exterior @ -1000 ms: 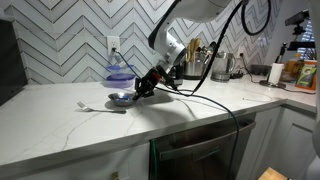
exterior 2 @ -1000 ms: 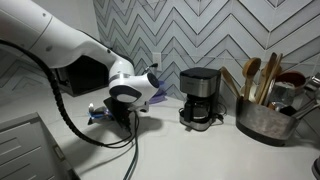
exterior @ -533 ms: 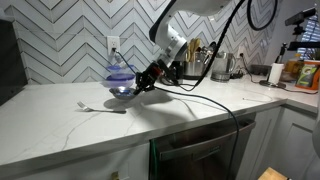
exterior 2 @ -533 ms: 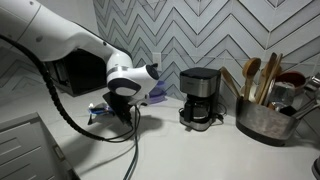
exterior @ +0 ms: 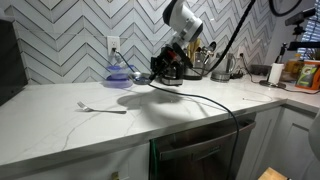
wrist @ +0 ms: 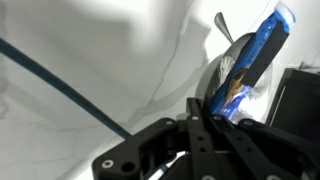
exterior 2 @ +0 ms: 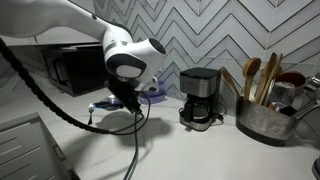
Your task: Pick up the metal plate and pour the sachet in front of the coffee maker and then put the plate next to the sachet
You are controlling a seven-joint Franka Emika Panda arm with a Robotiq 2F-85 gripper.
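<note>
Pincer (exterior: 157,68) lifted above counter (exterior: 60,118), gripping metal plate (wrist: 222,72)

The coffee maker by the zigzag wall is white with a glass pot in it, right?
Not quite: it is not white. An exterior view shows that the coffee maker is black with silver trim. It does stand by the zigzag wall, and its glass pot is in it.

a fork (exterior: 101,107) lies on the counter (exterior: 50,126) (blue bowl (exterior: 119,73) behind).
</note>
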